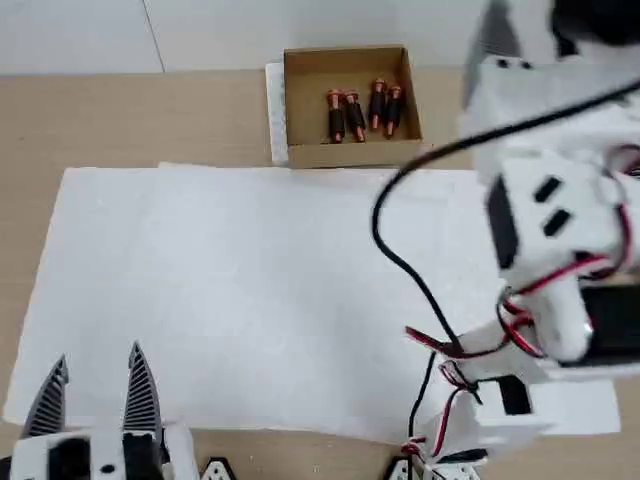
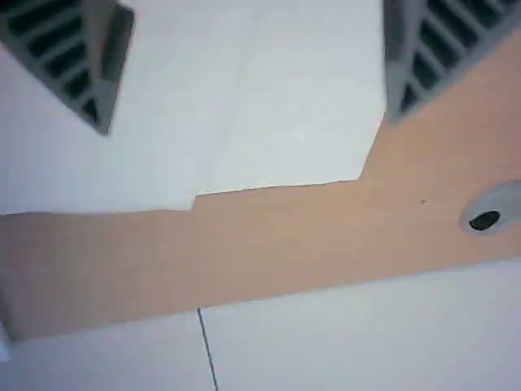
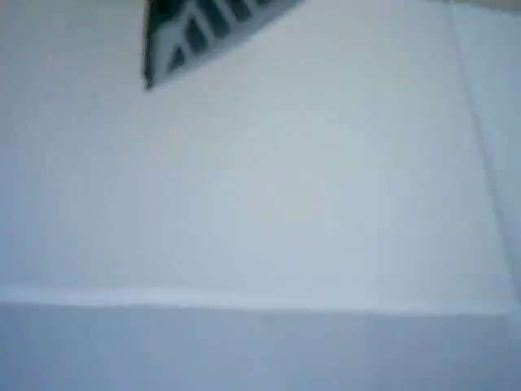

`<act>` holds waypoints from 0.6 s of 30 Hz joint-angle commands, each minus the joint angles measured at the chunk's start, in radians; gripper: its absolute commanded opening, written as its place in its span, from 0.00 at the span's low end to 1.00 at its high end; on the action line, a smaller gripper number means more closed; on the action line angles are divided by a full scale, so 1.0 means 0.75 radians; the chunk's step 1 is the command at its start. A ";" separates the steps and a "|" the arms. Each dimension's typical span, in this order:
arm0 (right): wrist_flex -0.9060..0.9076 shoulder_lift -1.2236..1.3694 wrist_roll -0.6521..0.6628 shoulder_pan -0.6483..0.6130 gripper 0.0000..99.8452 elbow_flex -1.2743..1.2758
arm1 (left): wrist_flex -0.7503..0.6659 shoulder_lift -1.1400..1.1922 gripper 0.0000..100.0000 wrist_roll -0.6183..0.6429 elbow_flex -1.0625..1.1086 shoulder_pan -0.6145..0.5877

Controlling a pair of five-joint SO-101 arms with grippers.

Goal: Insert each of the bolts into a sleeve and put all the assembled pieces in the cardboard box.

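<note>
A: Where are the pieces?
B: Four bolt-and-sleeve pieces (image 1: 354,113) are lying in the box (image 1: 300,150). Copper heads point to the far wall, black sleeves to the near one. Roughly parallel: two mid-box, two closer to the right wall and a bit further back.
A: Box position?
B: Far side of the counter (image 1: 100,120), just past the white sheet (image 1: 250,290). Its near wall either touches the sheet's far edge or overlaps it. Can't tell which.
A: Left pincer?
B: Left pincer (image 1: 96,375) sits at the near left corner of the sheet, wide open, tips pointing toward the far side. The wrist view agrees: both fingers (image 2: 81,57) are spread, with sheet and bare counter between them. It's well apart from the box.
A: Right pincer?
B: Right pincer (image 3: 195,37) hangs over plain white sheet. Can't tell whether it's open or closed. The right arm (image 1: 560,230) is raised on the right side, close to the high camera, covering that part of the sheet.
A: Cabling?
B: Black cable (image 1: 400,240) loops off the right arm across the sheet. Red wires (image 1: 520,325) at its joint.
</note>
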 commanded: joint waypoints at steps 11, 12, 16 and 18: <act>0.021 -0.467 0.108 0.075 0.18 0.730 | -0.229 -0.006 0.21 0.624 0.126 0.008; 0.017 -0.527 0.108 0.075 0.18 0.859 | -0.252 -0.006 0.21 0.624 0.142 0.008; 0.007 -0.738 0.104 -0.007 0.18 1.328 | -0.362 -0.006 0.21 0.624 0.261 0.008; -0.019 -0.815 0.100 -0.054 0.18 1.512 | -0.446 -0.006 0.21 0.624 0.351 0.008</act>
